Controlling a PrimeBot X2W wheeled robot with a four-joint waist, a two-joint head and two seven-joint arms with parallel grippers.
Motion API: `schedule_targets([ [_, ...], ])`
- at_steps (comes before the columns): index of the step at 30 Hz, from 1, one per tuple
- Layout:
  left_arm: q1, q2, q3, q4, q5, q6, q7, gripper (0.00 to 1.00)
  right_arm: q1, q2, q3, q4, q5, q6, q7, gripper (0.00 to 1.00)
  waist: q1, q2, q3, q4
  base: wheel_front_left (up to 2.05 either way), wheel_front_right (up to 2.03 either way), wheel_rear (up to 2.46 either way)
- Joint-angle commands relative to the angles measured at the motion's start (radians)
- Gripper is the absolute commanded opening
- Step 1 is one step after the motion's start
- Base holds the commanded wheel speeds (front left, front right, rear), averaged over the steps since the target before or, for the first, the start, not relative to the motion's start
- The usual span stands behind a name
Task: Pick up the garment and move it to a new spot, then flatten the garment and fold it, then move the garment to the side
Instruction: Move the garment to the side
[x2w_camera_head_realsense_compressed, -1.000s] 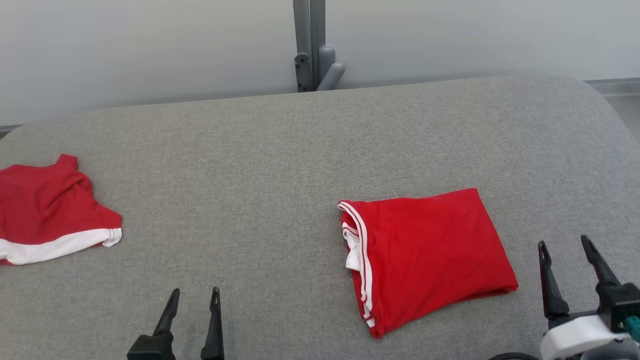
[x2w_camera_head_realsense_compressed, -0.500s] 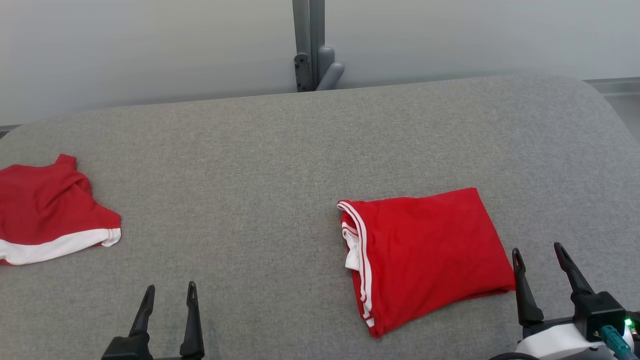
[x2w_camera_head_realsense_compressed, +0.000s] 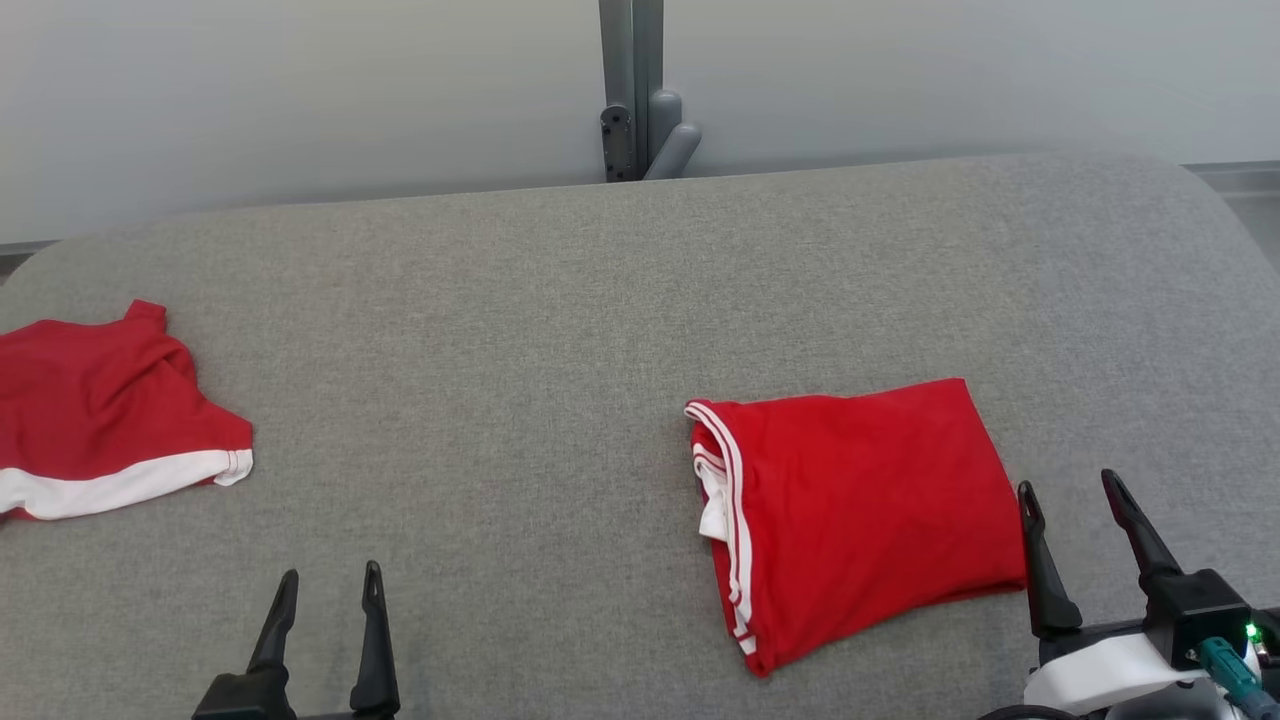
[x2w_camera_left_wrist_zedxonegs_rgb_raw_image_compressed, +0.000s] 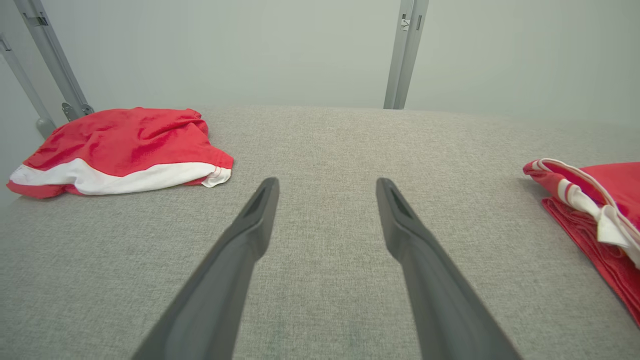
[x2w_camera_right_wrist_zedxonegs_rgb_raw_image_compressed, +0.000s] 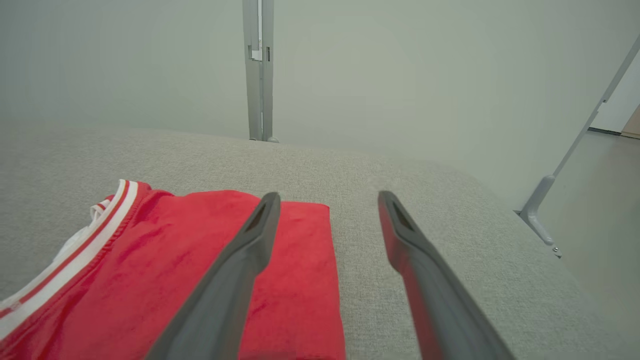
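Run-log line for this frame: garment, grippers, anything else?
garment: folded, right of centre | left gripper: open, empty | right gripper: open, empty, by garment's right edge | other: crumpled red cloth far left

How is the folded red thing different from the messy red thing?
The folded garment lies in a neat rectangle; the crumpled cloth is bunched and wrinkled. The folded garment has thin striped trim; the crumpled cloth has one wide white band. Both are red.
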Motion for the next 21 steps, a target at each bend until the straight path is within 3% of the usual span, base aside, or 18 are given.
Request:
schedule_targets([
  [1,0.016,0.003,0.005,0.004,-0.005,0.006,-0.003,1.0,-0.005,-0.004,0.002,0.021,0.023,-0.001,-0.003,1.0,0.0,0.0117,-0.004,0.003,0.0,0.0,0.0],
  [3,0.02,0.003,0.006,0.002,-0.009,0.008,-0.003,1.0,-0.02,-0.003,0.004,0.049,0.06,-0.001,-0.003,1.0,0.0,0.0117,-0.005,0.005,0.0,0.0,0.0],
  [7,0.021,0.002,0.016,-0.012,-0.01,0.011,-0.003,1.0,-0.111,-0.108,0.087,0.224,0.206,-0.002,0.007,1.0,0.0,0.0117,0.01,0.005,0.0,0.0,0.0],
  [10,0.009,0.003,0.023,-0.007,-0.001,0.003,-0.003,1.0,-0.233,-0.182,0.128,0.329,0.311,-0.001,0.138,1.0,0.0,0.0117,0.033,0.005,0.0,0.0,0.0],
  [11,0.009,0.003,0.023,-0.007,-0.001,0.003,-0.003,1.0,-0.233,-0.182,0.128,0.329,0.311,-0.001,0.138,1.0,0.0,0.0117,0.033,0.005,0.0,0.0,0.0],
  [14,-0.016,0.003,0.028,-0.003,0.008,-0.007,-0.003,1.0,-0.327,-0.255,0.205,0.405,0.385,-0.001,0.307,1.0,0.0,0.0117,0.063,0.012,0.0,0.0,0.0],
  [18,-0.034,0.003,0.035,-0.001,0.019,-0.02,-0.003,1.0,-0.42,-0.272,0.279,0.479,0.512,-0.001,0.441,1.0,0.0,0.0117,0.091,0.026,0.0,0.0,0.0],
  [21,-0.047,0.003,0.041,0.004,0.028,-0.026,-0.003,1.0,-0.452,-0.278,0.334,0.529,0.578,-0.001,0.483,1.0,0.0,0.0117,0.102,0.039,0.0,0.0,0.0],
])
